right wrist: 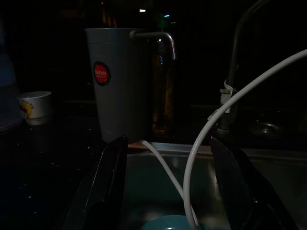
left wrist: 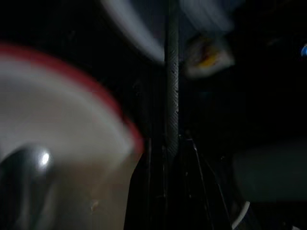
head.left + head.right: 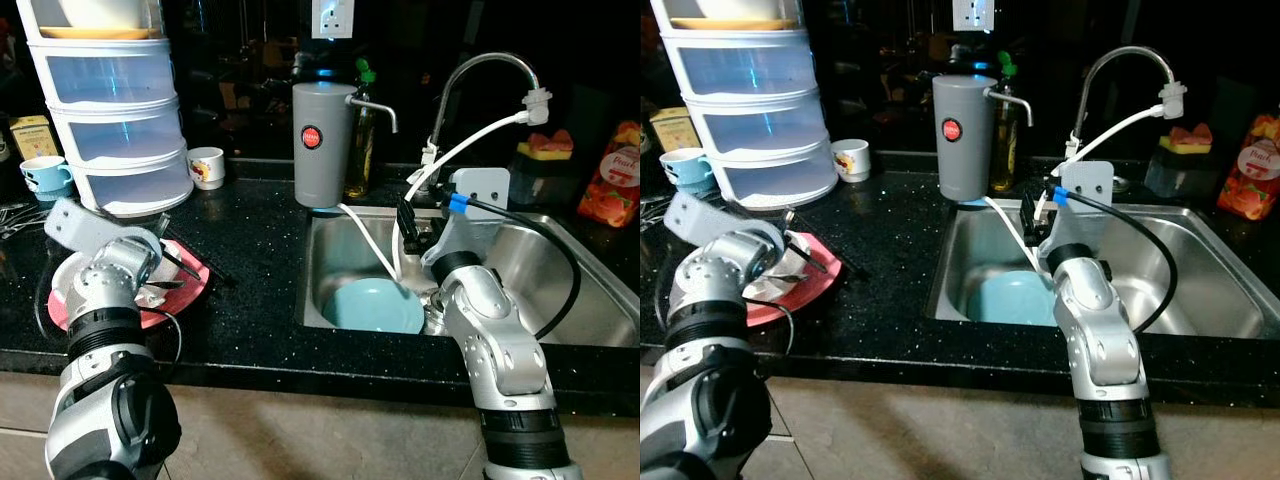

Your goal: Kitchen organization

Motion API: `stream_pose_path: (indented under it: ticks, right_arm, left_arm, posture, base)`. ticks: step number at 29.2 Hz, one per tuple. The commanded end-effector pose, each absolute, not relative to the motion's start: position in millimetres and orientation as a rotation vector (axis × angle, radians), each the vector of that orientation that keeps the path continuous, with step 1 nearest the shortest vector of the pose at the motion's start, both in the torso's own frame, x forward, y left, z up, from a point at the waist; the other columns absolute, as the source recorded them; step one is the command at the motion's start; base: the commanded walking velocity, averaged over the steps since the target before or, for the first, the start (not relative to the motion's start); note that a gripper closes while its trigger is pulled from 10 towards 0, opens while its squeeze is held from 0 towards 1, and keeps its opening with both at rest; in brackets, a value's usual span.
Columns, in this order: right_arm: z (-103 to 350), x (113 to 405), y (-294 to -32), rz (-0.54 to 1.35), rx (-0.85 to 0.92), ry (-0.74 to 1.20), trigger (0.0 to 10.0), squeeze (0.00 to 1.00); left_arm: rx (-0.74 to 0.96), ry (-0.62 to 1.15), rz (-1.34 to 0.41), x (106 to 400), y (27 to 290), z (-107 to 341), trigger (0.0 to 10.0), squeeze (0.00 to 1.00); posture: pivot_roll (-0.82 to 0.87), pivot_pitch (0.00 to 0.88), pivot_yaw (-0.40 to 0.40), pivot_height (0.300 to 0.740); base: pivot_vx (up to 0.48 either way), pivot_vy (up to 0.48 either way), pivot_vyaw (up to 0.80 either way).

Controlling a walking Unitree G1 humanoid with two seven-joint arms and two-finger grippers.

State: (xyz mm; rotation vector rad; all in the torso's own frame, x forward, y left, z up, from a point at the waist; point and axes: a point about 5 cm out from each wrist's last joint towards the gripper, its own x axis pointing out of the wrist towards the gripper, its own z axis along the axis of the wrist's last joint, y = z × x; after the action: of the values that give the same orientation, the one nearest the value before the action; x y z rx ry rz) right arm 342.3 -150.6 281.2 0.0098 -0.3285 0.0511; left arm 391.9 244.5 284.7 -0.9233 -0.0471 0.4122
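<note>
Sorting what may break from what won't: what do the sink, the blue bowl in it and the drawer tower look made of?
Sink: brushed stainless steel, silvery with soft streaked reflections. Blue bowl: smooth, matte pale turquoise; likely ceramic or melamine, the look leaves it open. Drawer tower: plastic, white frame with translucent, cloudy drawer fronts.

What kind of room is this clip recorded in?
A home kitchen, most likely: a steel sink with a curved faucet set in a black countertop, a red plate beside it, and a mug further back.

Wall socket [image 3: 332,17] above counter; red pouch [image 3: 612,178] far right w/ sponge [image 3: 545,146].
</note>
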Motion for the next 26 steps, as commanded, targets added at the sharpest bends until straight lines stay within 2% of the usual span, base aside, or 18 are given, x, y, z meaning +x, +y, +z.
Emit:
stream_pose_path:
  ticks: [1, 2, 3, 7, 8, 9, 10, 12, 14, 17, 20, 22, 23, 24, 26]
  right_arm:
    - [288, 341, -152, 0.044, 0.022, -0.356, 10.0, 0.00]
    - [289, 341, -152, 0.043, 0.024, -0.361, 10.0, 0.00]
    - [291, 341, -153, 0.042, 0.032, -0.369, 10.0, 0.00]
    - [300, 339, -154, 0.049, 0.075, -0.401, 10.0, 0.00]
    - [300, 339, -154, 0.049, 0.075, -0.401, 10.0, 0.00]
    - [306, 337, -154, 0.079, 0.133, -0.415, 10.0, 0.00]
    - [306, 337, -154, 0.079, 0.133, -0.415, 10.0, 0.00]
    - [318, 334, -155, 0.150, 0.239, -0.453, 10.0, 0.00]
    - [329, 331, -158, 0.188, 0.284, -0.488, 10.0, 0.00]
    - [330, 331, -162, 0.157, 0.260, -0.495, 10.0, 0.00]
    - [330, 331, -163, 0.145, 0.250, -0.495, 10.0, 0.00]
    - [328, 330, -164, 0.138, 0.242, -0.492, 10.0, 0.00]
    - [328, 330, -164, 0.138, 0.242, -0.492, 10.0, 0.00]
    - [326, 329, -164, 0.145, 0.249, -0.483, 10.0, 0.00]
    - [322, 327, -165, 0.147, 0.256, -0.464, 10.0, 0.00]
  left_arm:
    - [-0.845, -0.135, 0.328, 388, 239, 306, 3.6, 0.00]
    - [-0.816, -0.165, 0.281, 386, 234, 315, 3.6, 0.00]
    - [-0.779, -0.204, 0.214, 383, 226, 326, 10.0, 0.00]
    - [-0.671, -0.281, 0.029, 377, 205, 348, 10.0, 0.00]
    - [-0.671, -0.281, 0.029, 377, 205, 348, 10.0, 0.00]
    - [-0.589, -0.283, -0.101, 376, 188, 353, 10.0, 0.00]
    - [-0.589, -0.283, -0.101, 376, 188, 353, 10.0, 0.00]
    - [-0.407, -0.229, -0.357, 376, 150, 350, 10.0, 0.00]
    - [-0.331, -0.144, -0.498, 382, 118, 335, 10.0, 0.00]
    - [-0.262, -0.120, -0.530, 390, 94, 325, 10.0, 0.00]
    - [-0.223, -0.117, -0.537, 391, 87, 322, 10.0, 0.00]
    - [-0.172, -0.097, -0.637, 393, 67, 314, 10.0, 0.00]
    - [-0.172, -0.097, -0.637, 393, 67, 314, 10.0, 0.00]
    - [-0.140, -0.076, -0.719, 393, 56, 305, 10.0, 0.00]
    - [-0.019, -0.074, -0.757, 396, 48, 292, 10.0, 0.00]
  posture:
    - [0.04, 0.039, -0.020, 0.740]
    - [0.04, 0.039, -0.020, 0.740]
    - [0.04, 0.039, -0.020, 0.740]
    - [0.04, 0.039, -0.020, 0.740]
    - [0.04, 0.039, -0.020, 0.740]
    - [0.04, 0.040, -0.026, 0.740]
    - [0.04, 0.040, -0.026, 0.740]
    - [0.05, 0.040, -0.031, 0.740]
    - [0.04, 0.042, -0.025, 0.740]
    - [0.04, 0.044, -0.017, 0.740]
    - [0.04, 0.045, -0.015, 0.740]
    - [0.01, 0.045, 0.006, 0.740]
    - [0.01, 0.045, 0.006, 0.740]
    - [0.00, 0.046, 0.014, 0.740]
    - [-0.01, 0.045, 0.029, 0.740]
  base:
    - [0.000, 0.000, 0.00]
    - [0.000, 0.000, 0.00]
    - [0.000, 0.000, 0.00]
    - [0.000, 0.000, 0.00]
    - [0.000, 0.000, 0.00]
    - [0.000, 0.000, 0.00]
    - [0.000, 0.000, 0.00]
    - [0.000, 0.000, 0.00]
    - [0.000, 0.000, 0.00]
    - [0.000, 0.000, 0.00]
    - [0.000, 0.000, 0.00]
    - [0.000, 0.000, 0.00]
    - [0.000, 0.000, 0.00]
    - [0.000, 0.000, 0.00]
    - [0.000, 0.000, 0.00]
